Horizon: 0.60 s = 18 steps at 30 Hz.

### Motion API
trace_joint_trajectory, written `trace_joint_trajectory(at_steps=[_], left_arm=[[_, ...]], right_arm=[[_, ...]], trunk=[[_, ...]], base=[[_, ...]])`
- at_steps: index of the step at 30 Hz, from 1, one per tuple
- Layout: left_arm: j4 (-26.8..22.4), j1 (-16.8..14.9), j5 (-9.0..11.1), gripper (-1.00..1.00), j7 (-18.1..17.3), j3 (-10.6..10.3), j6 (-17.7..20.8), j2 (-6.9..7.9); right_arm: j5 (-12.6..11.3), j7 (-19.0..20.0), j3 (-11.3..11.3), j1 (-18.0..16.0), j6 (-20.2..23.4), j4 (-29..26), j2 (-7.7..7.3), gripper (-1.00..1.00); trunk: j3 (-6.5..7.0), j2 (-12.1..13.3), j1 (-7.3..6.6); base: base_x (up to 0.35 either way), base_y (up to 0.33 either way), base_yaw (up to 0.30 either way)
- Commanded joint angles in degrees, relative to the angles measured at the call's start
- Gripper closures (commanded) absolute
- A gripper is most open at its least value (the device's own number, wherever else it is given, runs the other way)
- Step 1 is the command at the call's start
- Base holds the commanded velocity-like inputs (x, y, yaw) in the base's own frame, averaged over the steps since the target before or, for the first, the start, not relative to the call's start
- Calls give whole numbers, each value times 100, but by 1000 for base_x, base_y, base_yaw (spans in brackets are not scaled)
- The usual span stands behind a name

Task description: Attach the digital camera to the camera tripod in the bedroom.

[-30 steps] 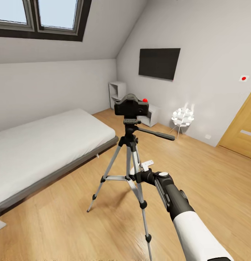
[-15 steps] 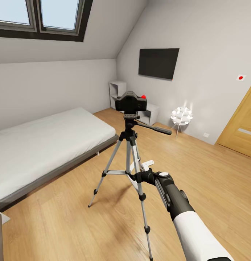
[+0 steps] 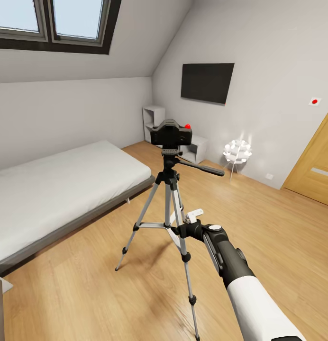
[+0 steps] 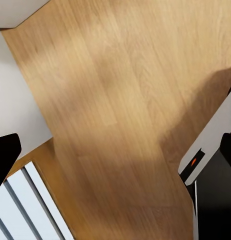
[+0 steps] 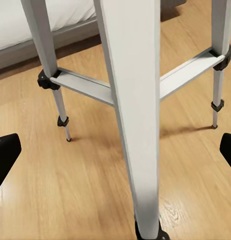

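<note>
Near the middle of the bedroom floor [image 3: 259, 222], the camera tripod [image 3: 169, 203] stands on its three silver legs, and the digital camera [image 3: 171, 133] sits on top of its black head, red button up, with the pan handle pointing right. The right arm reaches forward from the lower right of the head view, its right pincer [image 3: 183, 226] level with the tripod's leg braces. The near leg crosses in front of it there, so the fingers are mostly hidden; a white piece pokes out just to the right of the leg. In the right wrist view the right pincer's fingertips [image 5: 6, 152] show as dark tips at opposite edges, spread wide apart, with the near tripod leg standing large between them and touching neither. It holds nothing.

In the left wrist view the left pincer [image 4: 115, 155] is likewise spread wide, one dark fingertip at each edge, with nothing between them but bare wood floor. A white and dark part with a small orange mark is cut off at that view's edge and is hard to make out.

At the far left is the bed [image 3: 55, 189], running off the picture. On the far wall hang a dark TV [image 3: 207, 83] and, right of it, part of a wooden door [image 3: 315, 161], also cut off.
</note>
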Motion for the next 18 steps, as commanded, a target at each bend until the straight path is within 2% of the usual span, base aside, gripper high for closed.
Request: trace_joint_trajectory(at_steps=[1,18], left_arm=[[-3,-4,32,-100,19,-48,26,1],[-1,-4,37,-100,19,-48,26,1]], right_arm=[[60,37,-7,-4,20,-9,2,-100],[61,31,-8,-4,20,-9,2,-100]], trunk=[[-11,-11,3],[-11,-11,3]], base=[[0,0,0],[0,0,0]])
